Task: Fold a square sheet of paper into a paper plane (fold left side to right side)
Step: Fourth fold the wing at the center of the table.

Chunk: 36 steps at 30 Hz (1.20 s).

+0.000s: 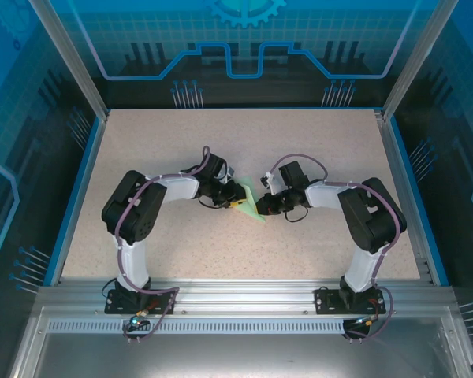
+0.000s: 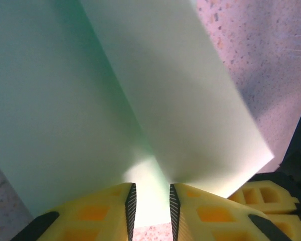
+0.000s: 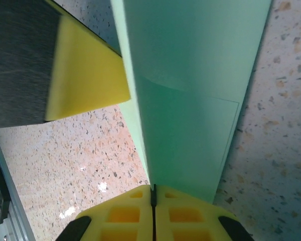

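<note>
The fingers (image 2: 103, 213) of the left gripper (image 2: 150, 206) are yellow with black ribbed pads and stand a little apart. The creased end of the sheet of paper (image 2: 65, 100) runs into the narrow gap between them, and a sliver of table shows below it. Whether the pads press on the paper I cannot tell. From that gap two pale mint-green panels spread upward on either side of a sharp centre crease. Both panels are plain.

The fingers (image 3: 123, 213) of the right gripper (image 3: 153, 193) are closed tight, seam to seam, and pinch the near edge of the same sheet. The paper rises from their tips as a long strip, with a fainter folded layer showing through its lower half. A yellow finger of the other gripper, with its dark pad, sits just beside the strip's left edge.

From above, the two arms bend inward and their grippers meet near the middle of the speckled beige table (image 1: 221, 150). The small green sheet lies between the grippers, touching both. The blue backdrop panel (image 1: 142, 31) carries a gear emblem (image 1: 247, 9) and angular line art, too coarse to read as letters. An aluminium rail (image 1: 236, 293) runs along the near edge, where both bases are bolted.
</note>
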{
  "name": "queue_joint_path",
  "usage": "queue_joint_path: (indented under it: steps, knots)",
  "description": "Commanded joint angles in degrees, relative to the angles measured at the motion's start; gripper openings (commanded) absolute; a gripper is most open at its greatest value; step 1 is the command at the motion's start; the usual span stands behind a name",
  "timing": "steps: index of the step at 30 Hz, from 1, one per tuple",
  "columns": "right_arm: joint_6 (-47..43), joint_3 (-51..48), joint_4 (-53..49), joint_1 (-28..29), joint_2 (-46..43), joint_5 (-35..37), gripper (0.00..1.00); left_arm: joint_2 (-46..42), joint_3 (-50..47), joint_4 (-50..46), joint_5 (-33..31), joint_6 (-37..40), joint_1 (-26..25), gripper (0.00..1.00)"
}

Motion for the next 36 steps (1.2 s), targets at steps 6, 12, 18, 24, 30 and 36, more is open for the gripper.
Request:
queue_joint_path:
  steps: [6,12,18,24,30,36]
  knots:
    - [-0.5,0.2,-1.1,-0.6,-0.9,0.1,0.10,2.3,2.0,-0.3,-0.5,0.5,-0.1,0.31]
    - [-2.7,0.7,-4.0,-0.5,-3.2,3.9,0.27,2.7,2.2,-0.3,-0.5,0.5,-0.1,0.31]
    - [-5.1,1.8,-7.0,0.5,-4.5,7.8,0.38,2.8,2.4,-0.5,-0.4,0.5,-0.1,0.31]
    - [-7.0,3.8,-9.3,2.9,-2.5,10.7,0.41,2.7,2.4,-0.5,-0.3,0.4,0.0,0.31]
    - [-7.3,4.5,-10.0,4.4,-1.7,12.5,0.40,2.4,2.7,-0.5,0.0,0.4,0.0,0.32]
    - [-8.4,5.7,-11.7,5.7,-0.8,14.6,0.39,2.4,2.8,-0.5,0.1,0.2,0.0,0.34]
